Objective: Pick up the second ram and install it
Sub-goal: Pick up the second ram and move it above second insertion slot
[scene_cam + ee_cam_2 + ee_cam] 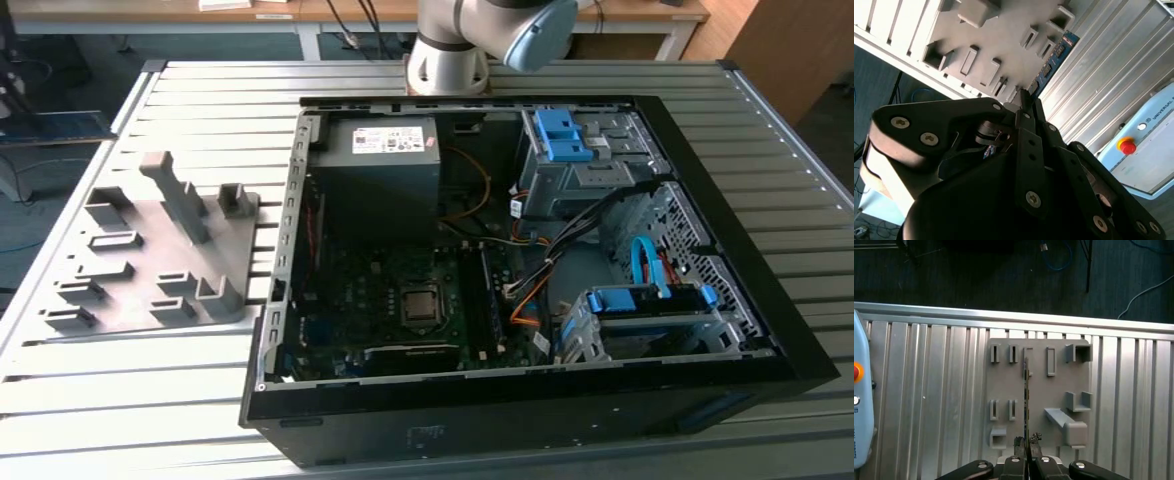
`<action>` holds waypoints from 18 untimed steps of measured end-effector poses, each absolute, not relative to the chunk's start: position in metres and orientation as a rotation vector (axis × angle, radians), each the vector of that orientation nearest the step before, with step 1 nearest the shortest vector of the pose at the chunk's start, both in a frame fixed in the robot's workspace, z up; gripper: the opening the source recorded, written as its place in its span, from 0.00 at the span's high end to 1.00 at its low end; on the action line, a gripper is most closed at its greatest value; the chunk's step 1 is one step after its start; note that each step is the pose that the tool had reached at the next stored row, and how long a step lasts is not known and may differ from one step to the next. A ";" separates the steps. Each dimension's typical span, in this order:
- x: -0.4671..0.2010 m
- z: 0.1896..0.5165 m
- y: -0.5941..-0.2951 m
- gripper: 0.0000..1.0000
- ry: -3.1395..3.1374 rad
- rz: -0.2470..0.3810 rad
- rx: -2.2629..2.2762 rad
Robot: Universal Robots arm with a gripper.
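Note:
My gripper (1027, 444) is shut on the second ram (1026, 400), a thin stick seen edge-on in the first wrist view, pinched near its middle between the fingers. In the second wrist view the ram (1054, 60) shows as a narrow blue board reaching out past the gripper (1024, 102). It hangs in the air well above the grey slotted holder block (1041, 390), apart from it. That holder (160, 250) lies on the slatted table at the exterior view's left, beside the open computer case (534, 260).
Inside the case lie the motherboard (400, 300), a power supply (380, 170), loose cables and blue drive brackets (647, 300). The arm's base (447, 60) stands behind the case. A pale control box with a red stop button (1126, 145) sits off the table's edge.

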State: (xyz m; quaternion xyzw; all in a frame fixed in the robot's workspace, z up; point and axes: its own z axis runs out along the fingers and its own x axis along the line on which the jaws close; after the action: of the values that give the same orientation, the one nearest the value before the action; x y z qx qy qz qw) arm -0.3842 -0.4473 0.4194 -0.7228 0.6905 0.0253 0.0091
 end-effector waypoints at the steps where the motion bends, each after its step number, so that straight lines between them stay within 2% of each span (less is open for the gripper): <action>1: -0.380 0.419 -0.447 0.86 2.157 0.079 -2.258; 18: -0.314 0.419 -0.447 0.86 2.159 0.082 -2.259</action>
State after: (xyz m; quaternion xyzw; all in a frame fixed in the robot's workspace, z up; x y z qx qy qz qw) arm -0.3144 -0.4473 0.4194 -0.7227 0.6906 0.0263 0.0078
